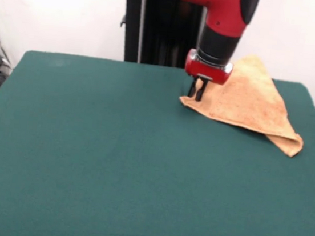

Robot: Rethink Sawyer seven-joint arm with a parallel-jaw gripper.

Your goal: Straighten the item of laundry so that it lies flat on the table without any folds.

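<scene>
Green table (110,175) carries a folded towel (251,103), its far side in view beyond the gripper (198,89), fingers together at its corner.

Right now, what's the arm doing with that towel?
The red and black arm has its gripper lowered at the near-left corner of the orange-tan towel, which lies toward the far right of the green table. The jaws stand close together at the cloth's edge, but whether they are pinching it cannot be told. The towel is not flat: it is folded into a rough triangle, with a doubled layer showing at its right tip. Straightening is not done.
</scene>
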